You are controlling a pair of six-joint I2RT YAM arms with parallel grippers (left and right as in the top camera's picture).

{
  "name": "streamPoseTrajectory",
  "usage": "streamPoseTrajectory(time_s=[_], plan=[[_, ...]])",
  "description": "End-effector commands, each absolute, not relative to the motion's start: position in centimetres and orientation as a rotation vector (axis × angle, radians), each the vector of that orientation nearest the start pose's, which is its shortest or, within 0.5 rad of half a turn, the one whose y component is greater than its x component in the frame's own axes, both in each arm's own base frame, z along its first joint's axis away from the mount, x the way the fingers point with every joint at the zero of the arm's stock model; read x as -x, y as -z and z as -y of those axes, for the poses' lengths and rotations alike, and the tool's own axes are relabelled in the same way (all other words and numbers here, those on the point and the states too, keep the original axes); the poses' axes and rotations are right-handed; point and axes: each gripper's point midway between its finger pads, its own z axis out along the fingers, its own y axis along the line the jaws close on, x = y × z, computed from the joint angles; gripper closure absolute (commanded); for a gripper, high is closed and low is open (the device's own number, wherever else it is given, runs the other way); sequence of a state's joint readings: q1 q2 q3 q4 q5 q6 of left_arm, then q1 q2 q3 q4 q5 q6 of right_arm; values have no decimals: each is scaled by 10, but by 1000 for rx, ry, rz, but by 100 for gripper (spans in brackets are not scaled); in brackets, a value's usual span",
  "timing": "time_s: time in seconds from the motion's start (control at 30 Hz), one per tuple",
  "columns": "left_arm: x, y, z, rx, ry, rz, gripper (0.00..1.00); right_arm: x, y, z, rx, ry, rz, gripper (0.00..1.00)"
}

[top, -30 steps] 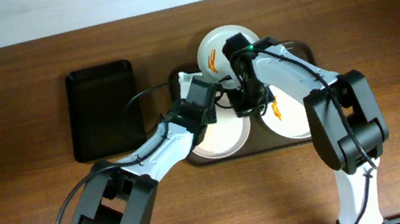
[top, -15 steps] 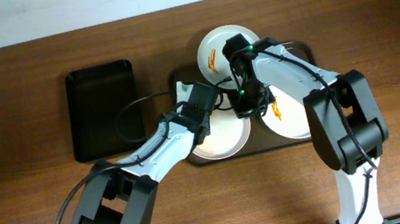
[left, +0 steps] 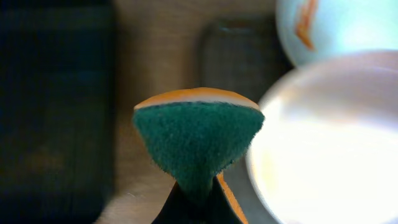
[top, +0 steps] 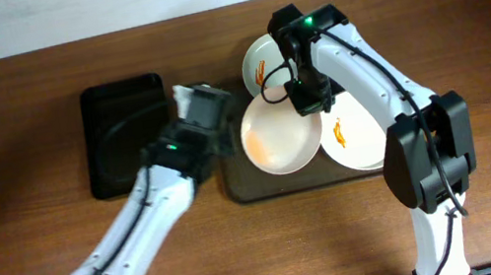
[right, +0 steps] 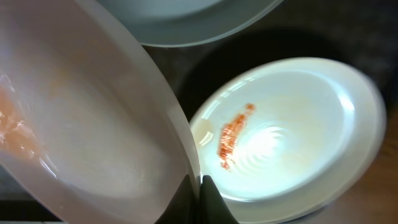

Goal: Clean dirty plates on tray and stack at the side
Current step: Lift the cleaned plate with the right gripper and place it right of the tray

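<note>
My right gripper (top: 307,99) is shut on the rim of a white plate (top: 278,138) with a pale orange smear and holds it tilted above the dark brown tray (top: 242,186). In the right wrist view the jaws (right: 196,186) pinch that plate's edge (right: 81,124). A plate with an orange smear (top: 354,137) lies on the tray at the right, also seen in the right wrist view (right: 286,137). Another smeared plate (top: 261,61) lies at the back. My left gripper (top: 196,106) is shut on a green and orange sponge (left: 199,140), left of the held plate (left: 329,149).
A smaller black tray (top: 126,137) lies on the wooden table to the left of the brown tray, and shows dark in the left wrist view (left: 56,106). The left arm stretches diagonally from the front left.
My right gripper has lifted the plate with the pale orange smear off the tray and tilted it. My left arm has drawn back to the left with the sponge, away from the plate.
</note>
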State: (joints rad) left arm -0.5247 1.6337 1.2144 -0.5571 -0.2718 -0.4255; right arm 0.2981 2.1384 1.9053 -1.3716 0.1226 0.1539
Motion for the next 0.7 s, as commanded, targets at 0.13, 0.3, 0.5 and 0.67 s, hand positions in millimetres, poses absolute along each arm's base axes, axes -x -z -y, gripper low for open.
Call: streamPoseTrajectory(time_s=[0.13,0.3,0.5,0.67], plan=[[-446,-125,49,14,-13,-2469,100,-398,-121,-112,401,547,-2968,96],[-454,-63,25,1,75,-2589,100,-395,-144,-112,365,835,-2823,96],[-457,-49,7,57,61,-2605,100,-396,-194,-133,397,1017,-2586,96],[-455,-32,7,59,60,-2640,100,-387,-225,-166,529,1152,-2366,96]])
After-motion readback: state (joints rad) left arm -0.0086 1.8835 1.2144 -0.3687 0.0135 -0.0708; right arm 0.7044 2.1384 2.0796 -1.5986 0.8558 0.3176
